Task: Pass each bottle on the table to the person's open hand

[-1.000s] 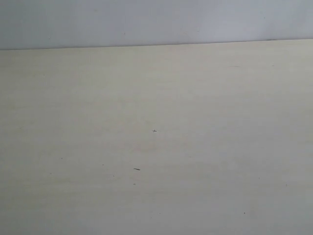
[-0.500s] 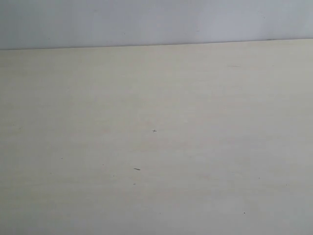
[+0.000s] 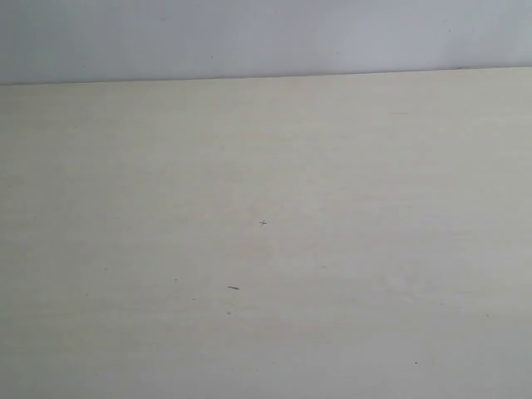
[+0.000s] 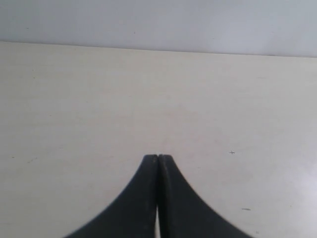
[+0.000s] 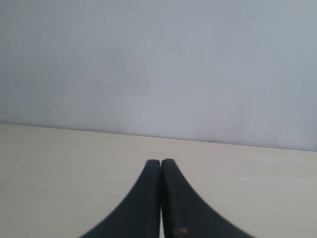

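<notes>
Only the pale cream table (image 3: 266, 249) shows in the exterior view; no bottle, hand or gripper appears there. My left gripper (image 4: 158, 157) is shut, its black fingers pressed together with nothing between them, over bare table (image 4: 99, 99). My right gripper (image 5: 161, 162) is shut too and holds nothing, with the table (image 5: 59, 163) below it. The bottles and the person's open hand are out of view in all three views.
The table's far edge (image 3: 266, 77) meets a plain pale grey wall (image 3: 266, 33). A few tiny dark specks (image 3: 233, 288) mark the tabletop. The wall (image 5: 158, 64) fills most of the right wrist view.
</notes>
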